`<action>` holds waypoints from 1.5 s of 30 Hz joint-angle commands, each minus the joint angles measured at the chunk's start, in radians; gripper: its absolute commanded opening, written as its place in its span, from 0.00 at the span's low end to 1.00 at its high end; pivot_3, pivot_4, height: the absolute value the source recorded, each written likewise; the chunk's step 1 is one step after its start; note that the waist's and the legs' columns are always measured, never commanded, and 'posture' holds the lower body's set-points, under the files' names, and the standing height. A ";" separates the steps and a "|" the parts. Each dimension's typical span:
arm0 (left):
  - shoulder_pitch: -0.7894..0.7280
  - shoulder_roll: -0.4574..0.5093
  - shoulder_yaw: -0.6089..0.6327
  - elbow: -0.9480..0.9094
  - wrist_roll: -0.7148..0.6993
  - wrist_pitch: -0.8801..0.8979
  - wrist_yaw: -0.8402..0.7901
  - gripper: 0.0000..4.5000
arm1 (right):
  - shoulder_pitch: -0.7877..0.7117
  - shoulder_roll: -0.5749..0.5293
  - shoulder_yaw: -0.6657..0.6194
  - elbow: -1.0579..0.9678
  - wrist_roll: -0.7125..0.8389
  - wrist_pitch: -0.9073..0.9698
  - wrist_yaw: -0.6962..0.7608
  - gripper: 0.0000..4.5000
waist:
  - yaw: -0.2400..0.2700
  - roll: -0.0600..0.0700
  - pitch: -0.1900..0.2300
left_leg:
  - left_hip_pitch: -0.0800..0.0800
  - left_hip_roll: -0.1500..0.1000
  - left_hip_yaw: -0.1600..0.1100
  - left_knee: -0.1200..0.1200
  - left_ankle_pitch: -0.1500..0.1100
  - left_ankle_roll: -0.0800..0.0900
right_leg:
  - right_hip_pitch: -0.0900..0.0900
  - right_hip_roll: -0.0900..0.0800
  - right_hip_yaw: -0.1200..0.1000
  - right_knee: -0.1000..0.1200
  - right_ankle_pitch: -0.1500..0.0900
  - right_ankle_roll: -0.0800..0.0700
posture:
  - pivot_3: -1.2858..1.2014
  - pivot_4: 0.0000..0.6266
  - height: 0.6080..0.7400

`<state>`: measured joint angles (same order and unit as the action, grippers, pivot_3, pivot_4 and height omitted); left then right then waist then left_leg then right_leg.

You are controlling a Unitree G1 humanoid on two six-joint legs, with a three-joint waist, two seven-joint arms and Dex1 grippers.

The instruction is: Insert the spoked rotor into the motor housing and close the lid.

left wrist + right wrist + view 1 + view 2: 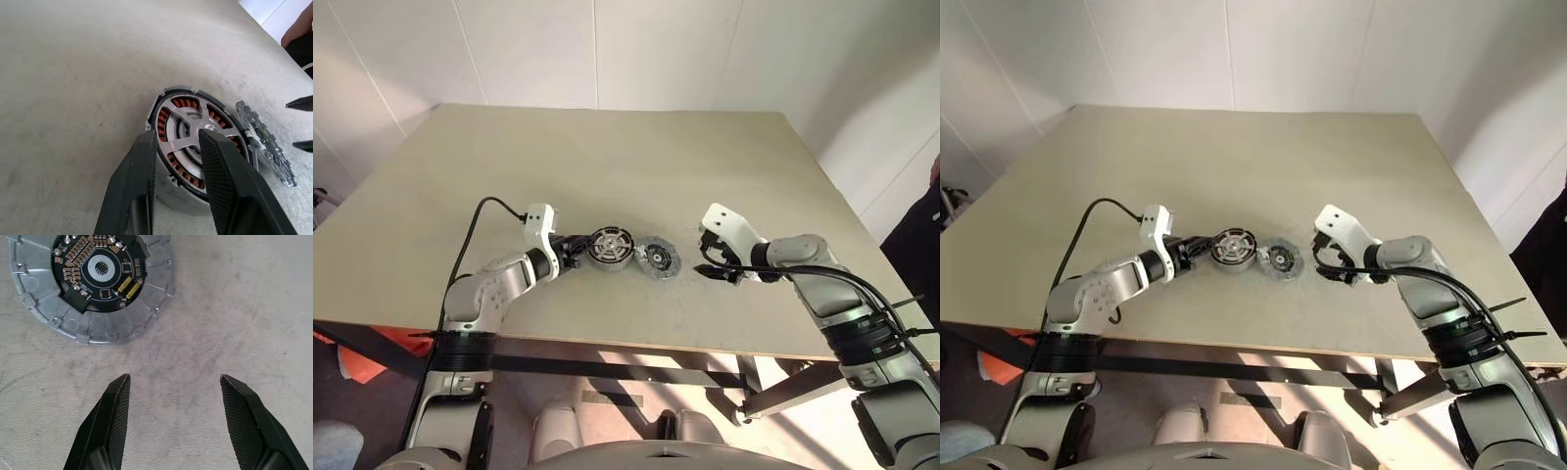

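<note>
Bright, even light on a pale table (607, 157), soft shadows, sunlit floor patches below, wide-angle bending at edges.

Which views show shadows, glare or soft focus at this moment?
Left eye view: even light on the table, sunlit patches on the floor beneath its front edge. Left wrist view: the left tool's fingers are soft, the motor housing sharp. Right wrist view: the lid is crisp, a faint shadow along its lower edge.
</note>
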<state>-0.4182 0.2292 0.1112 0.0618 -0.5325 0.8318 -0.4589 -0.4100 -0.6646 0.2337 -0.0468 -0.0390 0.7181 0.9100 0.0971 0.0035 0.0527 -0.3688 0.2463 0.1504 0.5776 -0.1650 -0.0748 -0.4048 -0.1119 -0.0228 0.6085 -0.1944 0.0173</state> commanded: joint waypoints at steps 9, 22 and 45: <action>-0.168 -0.083 0.031 0.174 -0.012 -0.016 0.020 0.32 | 0.039 0.061 0.025 -0.123 0.040 0.071 -0.059 0.02 | -0.001 0.001 -0.001 | 0.001 0.000 0.000 0.000 0.000 0.000 | 0.001 0.000 0.000 0.000 0.000 0.000 | 0.52 0.00 1.00; -0.106 -0.036 -0.028 0.194 0.029 0.056 0.015 0.32 | 0.086 0.067 0.017 -0.124 0.073 0.115 -0.094 0.02 | 0.001 0.003 -0.004 | 0.004 -0.001 0.000 -0.001 0.000 0.000 | 0.005 -0.001 0.000 -0.001 -0.001 0.001 | 0.52 0.00 1.00; -0.124 -0.025 -0.042 0.212 0.046 0.063 -0.011 0.32 | -0.047 0.197 -0.119 -0.091 0.223 0.225 -0.200 0.02 | -0.001 0.005 -0.005 | 0.007 -0.002 0.000 -0.006 0.001 -0.002 | 0.004 -0.001 0.001 -0.002 -0.002 0.004 | 0.52 0.00 1.00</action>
<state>-0.5433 0.2013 0.0892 0.2675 -0.5010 0.8777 -0.4662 -0.4204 -0.4654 0.1371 -0.1227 0.1624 0.9751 0.7160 0.0964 0.0086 0.0481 -0.3622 0.2444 0.1503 0.5717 -0.1638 -0.0769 -0.4011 -0.1125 -0.0223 0.6065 -0.1968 0.0214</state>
